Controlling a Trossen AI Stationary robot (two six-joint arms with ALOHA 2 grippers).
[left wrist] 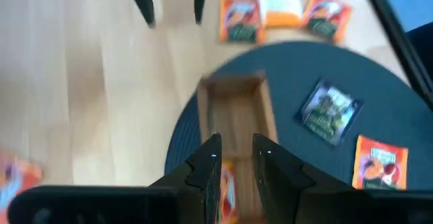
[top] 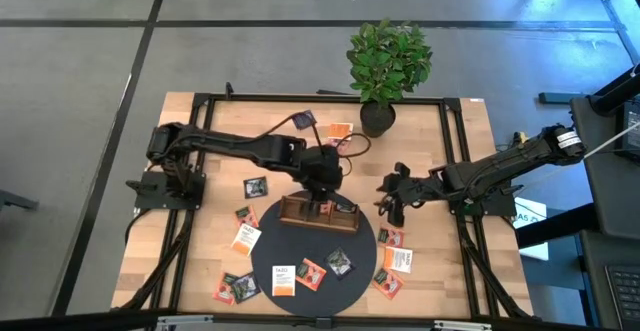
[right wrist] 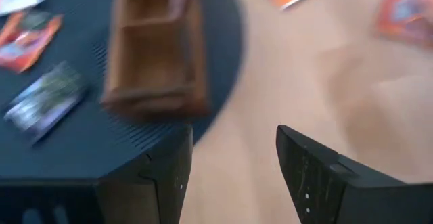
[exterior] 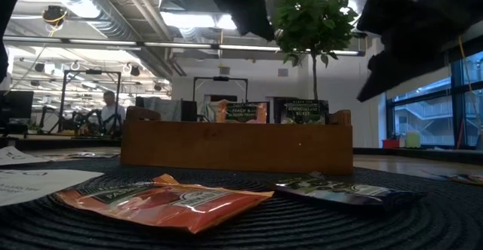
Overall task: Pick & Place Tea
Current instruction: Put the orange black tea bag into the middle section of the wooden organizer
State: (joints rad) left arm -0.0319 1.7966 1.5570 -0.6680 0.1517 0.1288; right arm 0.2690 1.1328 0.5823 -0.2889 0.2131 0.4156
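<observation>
The tea sachets (top: 284, 278) lay flat, some on the round dark mat (top: 265, 261) by the table's near edge, others on bare wood. They looked light, thin, crinkly and slippery, so pinching one edge seemed best. Further back, the left gripper (left wrist: 234, 158) hung over the wooden tray (top: 318, 212), fingers narrow and empty. The right gripper (right wrist: 233, 162), by the mat's right side, was half open.

Counter (top: 200, 261) is pale wood w/ visible grain, smooth. Tray (exterior: 235, 146) is brown wood, matt. Round mat (exterior: 423, 220) is dark, ribbed, woven-looking. Tea sachets (exterior: 162, 199) are glossy, crinkled foil/paper. My left pincer (left wrist: 235, 156) fingers look like matt black plastic.
</observation>
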